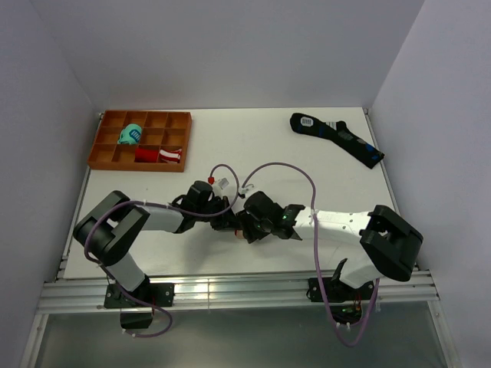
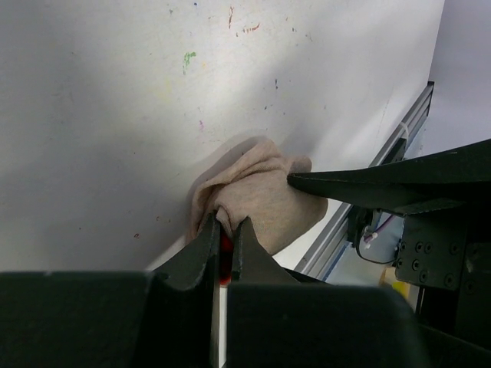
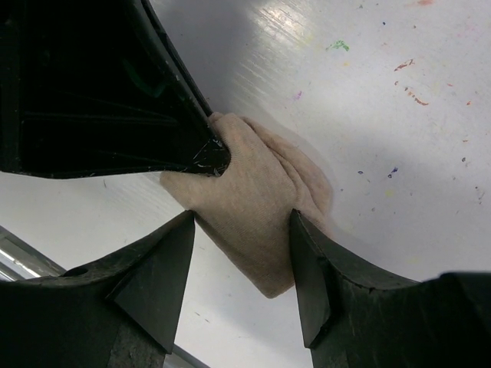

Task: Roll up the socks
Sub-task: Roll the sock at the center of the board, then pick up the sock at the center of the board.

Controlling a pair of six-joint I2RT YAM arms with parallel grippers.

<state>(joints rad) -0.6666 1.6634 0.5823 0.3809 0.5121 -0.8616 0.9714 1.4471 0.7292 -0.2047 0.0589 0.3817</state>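
The socks [image 1: 240, 233] are a small beige roll lying on the white table near its front edge, between the two arms. My left gripper [image 1: 230, 225] is shut on one end of the roll [image 2: 261, 192], and a bit of red fabric shows between its jaws [image 2: 226, 224]. My right gripper [image 1: 252, 228] is open and straddles the roll [image 3: 261, 192]. One of its fingertips [image 3: 180, 230] meets a corner of the fabric and the other rests against the far side. The left gripper's black finger [image 3: 203, 153] shows at the roll's top end.
An orange divided tray [image 1: 107, 157] stands at the back left with a teal bundle [image 1: 129, 136] and a red-and-white bundle [image 1: 159, 155] in it. A long black sock [image 1: 337, 138] lies at the back right. The table's front rail [image 2: 383, 161] runs just beyond the roll.
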